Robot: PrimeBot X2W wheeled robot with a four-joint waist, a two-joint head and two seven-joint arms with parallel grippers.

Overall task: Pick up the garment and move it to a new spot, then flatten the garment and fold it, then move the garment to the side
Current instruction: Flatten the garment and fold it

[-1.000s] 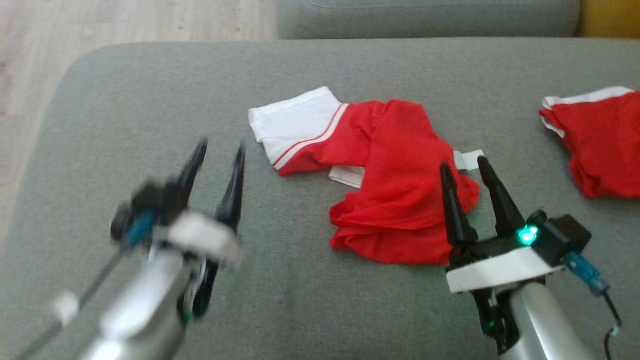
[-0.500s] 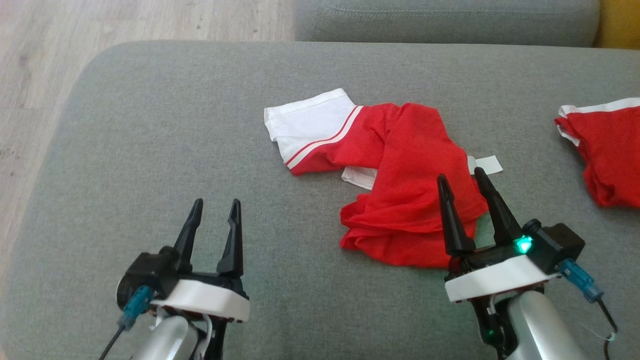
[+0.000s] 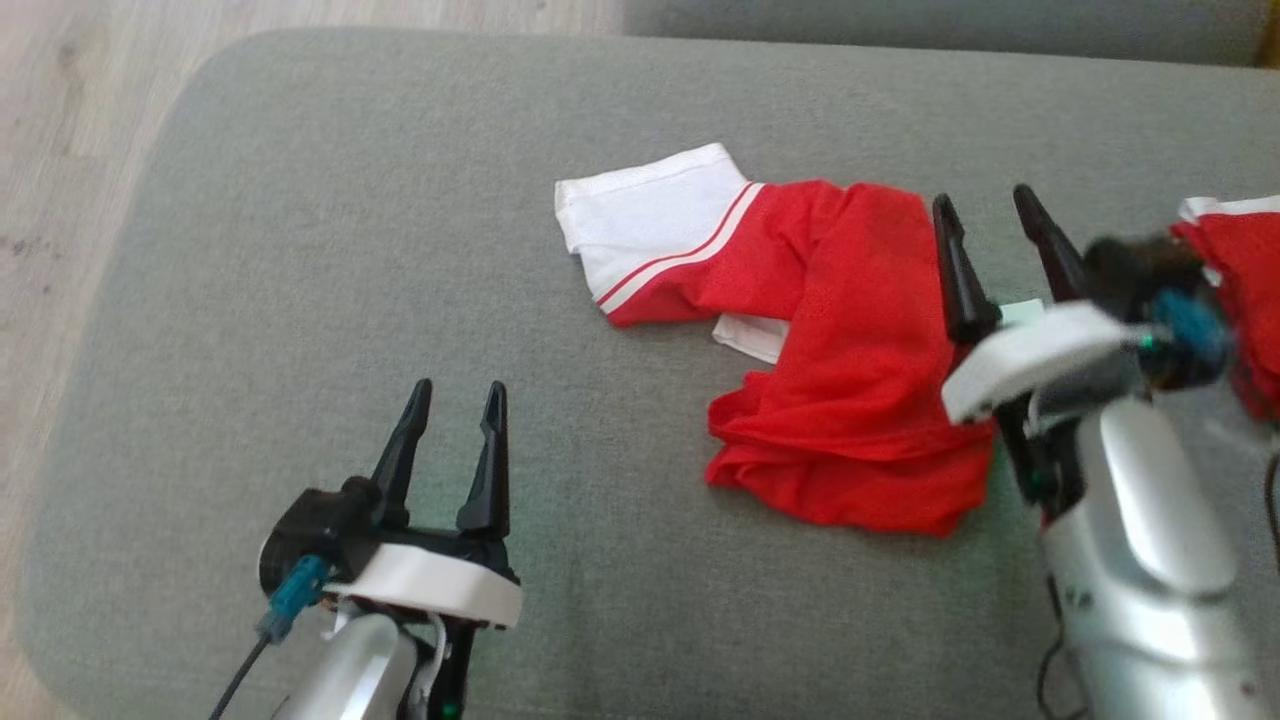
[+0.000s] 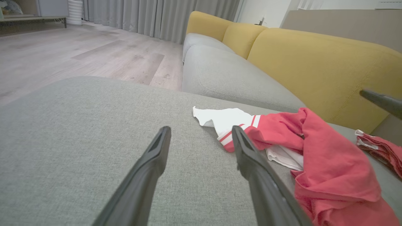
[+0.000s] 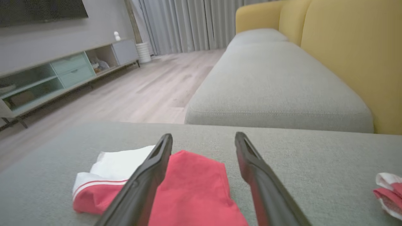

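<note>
We see the red and white garment [image 3: 840,380] lying crumpled near the middle of the grey cushion [image 3: 300,200], with its white end at the far left. Our right gripper [image 3: 981,196] hangs over its right edge, fingers spread and holding nothing. Our left gripper [image 3: 459,387] hovers over bare cushion to the garment's left, likewise spread and empty. A second red garment [image 3: 1235,270] lies just beside the right wrist. The wooden floor [image 3: 60,120] borders the cushion on the left, and a yellow backrest [image 4: 314,62] rises beyond it.

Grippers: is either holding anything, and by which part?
Nothing held. Left gripper open over bare cushion; right gripper open beside the red garment, no cloth pinched.
</note>
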